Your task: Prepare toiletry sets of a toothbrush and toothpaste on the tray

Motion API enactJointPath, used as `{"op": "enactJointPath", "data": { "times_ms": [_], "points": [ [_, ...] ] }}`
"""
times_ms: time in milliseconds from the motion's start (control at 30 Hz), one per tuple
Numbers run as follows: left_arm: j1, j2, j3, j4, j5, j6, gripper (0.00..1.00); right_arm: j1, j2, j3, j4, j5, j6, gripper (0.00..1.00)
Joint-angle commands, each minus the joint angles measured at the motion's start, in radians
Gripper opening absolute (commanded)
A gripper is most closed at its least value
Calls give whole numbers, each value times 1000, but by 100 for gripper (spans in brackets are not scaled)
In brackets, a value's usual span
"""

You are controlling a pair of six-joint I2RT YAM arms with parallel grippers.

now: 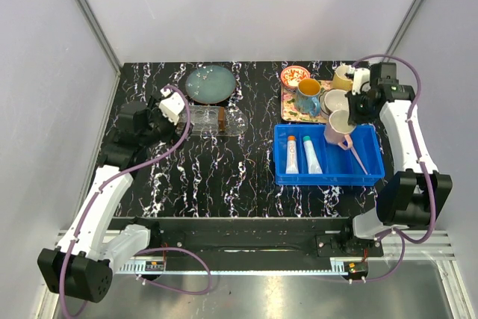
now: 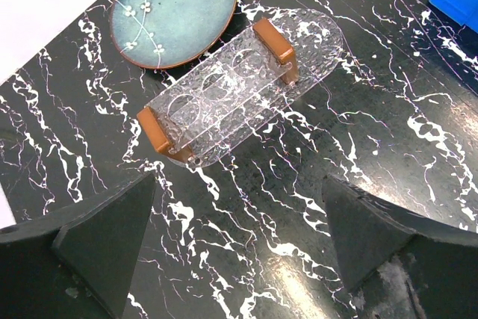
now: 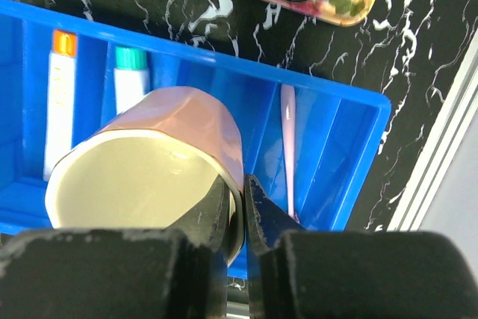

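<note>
Your right tool point(image 3: 239, 186) is clamped on the rim of the pink mug point(image 3: 179, 125) over the blue bin point(image 3: 351, 147). The toothbrush point(image 3: 288, 140) lies in the bin just to its right, long axis pointing away. Your left tool point(image 2: 239, 181), wide open and empty, hovers just short of the tray point(image 2: 321, 42).

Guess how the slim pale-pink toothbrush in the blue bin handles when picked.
Slim pale-pink toothbrush: probably light and stiff. Lying flat on the floor of the blue plastic bin, it is likely hard to pinch and may slide.
</note>
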Motion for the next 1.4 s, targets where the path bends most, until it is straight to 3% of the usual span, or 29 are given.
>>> {"op": "enactJointPath", "data": {
  "times_ms": [0,300,600,1000,1367],
  "points": [
    [3,10,58,34,17,-16,99,4,21,158,-55,-102,-3,0],
    [3,56,90,28,-9,-49,99,35,146,431,-138,-179,31,0],
    [3,88,122,31,-44,-76,99,212,361,713,-201,-109,39,0],
    [29,134,115,60,-102,-125,99,433,749,1307,-397,-40,40,0],
    [95,145,69,88,-76,-116,99,541,792,1218,-215,-79,83,0]
  ]
}}
